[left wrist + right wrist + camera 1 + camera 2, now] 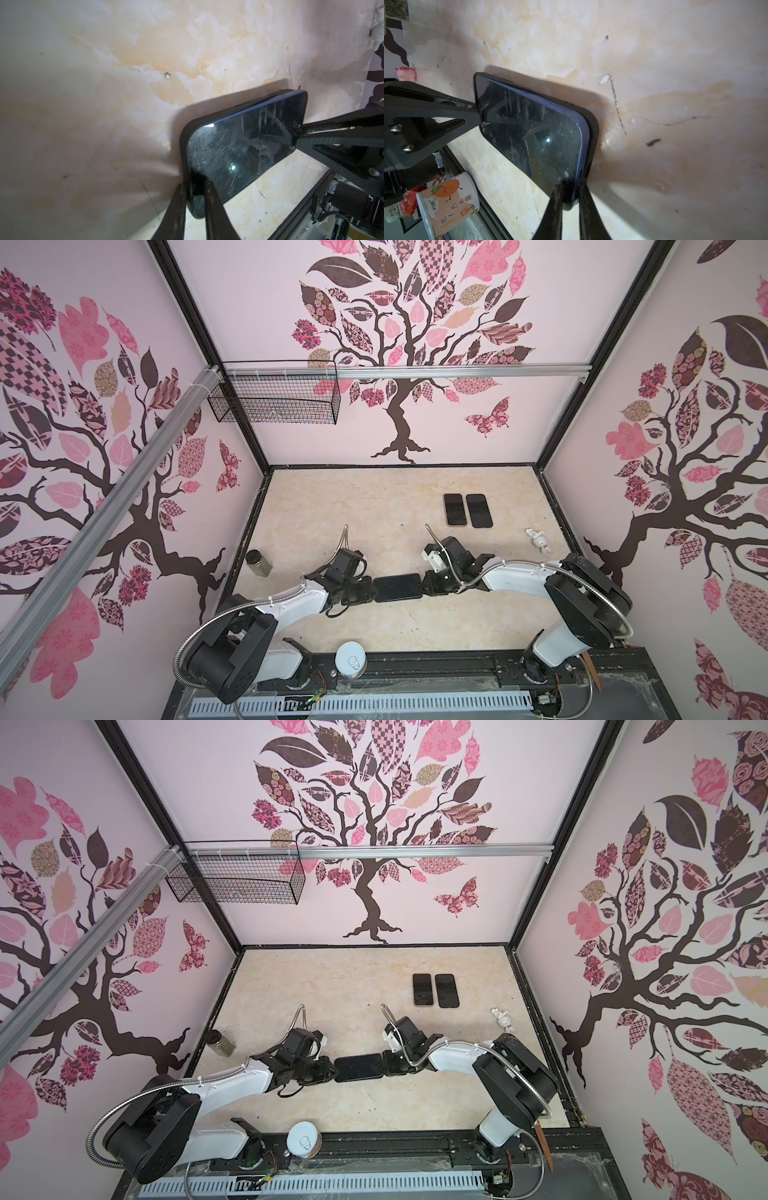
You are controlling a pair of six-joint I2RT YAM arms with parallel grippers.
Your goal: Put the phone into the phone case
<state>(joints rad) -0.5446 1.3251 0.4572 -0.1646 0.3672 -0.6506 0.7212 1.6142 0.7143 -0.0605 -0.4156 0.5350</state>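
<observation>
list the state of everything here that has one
phone: partly seated in phone case, one edge raised
phone case: gripped at both ends
left end effector: shut on phone case
right end effector: shut on phone
tan-edged phone: flat, screen dark
black phone beside it: flat, screen dark
can: upright, sealed
spice jar: upright, lid on

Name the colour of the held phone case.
Black phone case; the left wrist view shows it best.

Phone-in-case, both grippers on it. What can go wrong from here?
1. The phone sits proud of the case near the right gripper; releasing now may leave it half seated.
2. The left gripper pinches across case rim and screen, so that corner probably cannot snap in.
3. Both grips sit at the very ends on glossy glass; a slip could pop it out.
</observation>
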